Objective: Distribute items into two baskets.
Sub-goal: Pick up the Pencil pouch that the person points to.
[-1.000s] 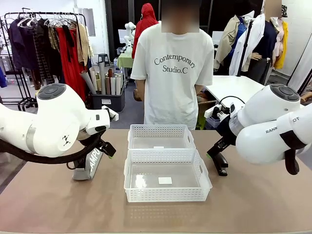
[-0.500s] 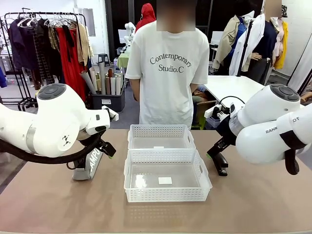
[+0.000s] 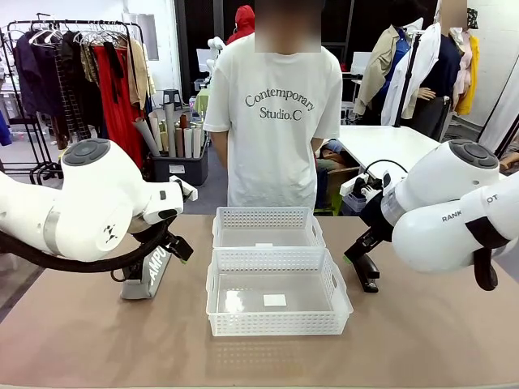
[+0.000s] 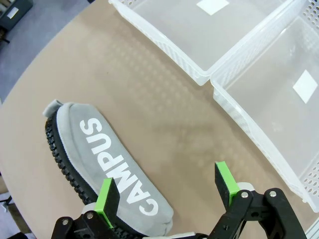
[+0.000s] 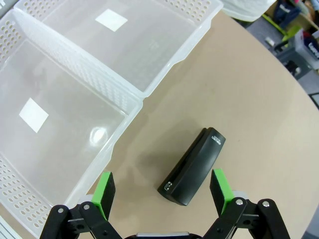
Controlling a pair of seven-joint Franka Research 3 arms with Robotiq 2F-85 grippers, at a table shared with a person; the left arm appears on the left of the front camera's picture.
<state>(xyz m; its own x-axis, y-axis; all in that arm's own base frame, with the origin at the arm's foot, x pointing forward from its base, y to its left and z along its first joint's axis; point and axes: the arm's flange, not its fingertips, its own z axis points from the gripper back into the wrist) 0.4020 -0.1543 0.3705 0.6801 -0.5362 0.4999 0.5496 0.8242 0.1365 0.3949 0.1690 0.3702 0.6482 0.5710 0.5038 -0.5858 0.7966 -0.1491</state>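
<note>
Two white lattice baskets stand end to end at the table's middle, the far one [image 3: 243,219] and the near one [image 3: 276,322], both with nothing inside. The grey "CAMPUS" pouch [image 3: 151,277] lies left of them under my left arm. In the left wrist view my left gripper [image 4: 167,188] hangs open just above the pouch [image 4: 99,149], one green pad over its near end. The black stapler [image 5: 192,167] lies on the table right of the baskets. My right gripper [image 5: 162,189] is open above it, the stapler's near end between the pads. The front view shows that gripper [image 3: 362,267] low by the near basket's right side.
A person in a white T-shirt [image 3: 272,121] stands at the far edge behind the baskets, hands out of sight. The brown table [image 3: 259,361] has free room in front of the near basket. Clothes racks and another table stand farther back.
The person has shifted slightly to the left behind the table. Both arms, the pouch, the stapler and the baskets have stayed where they were.
</note>
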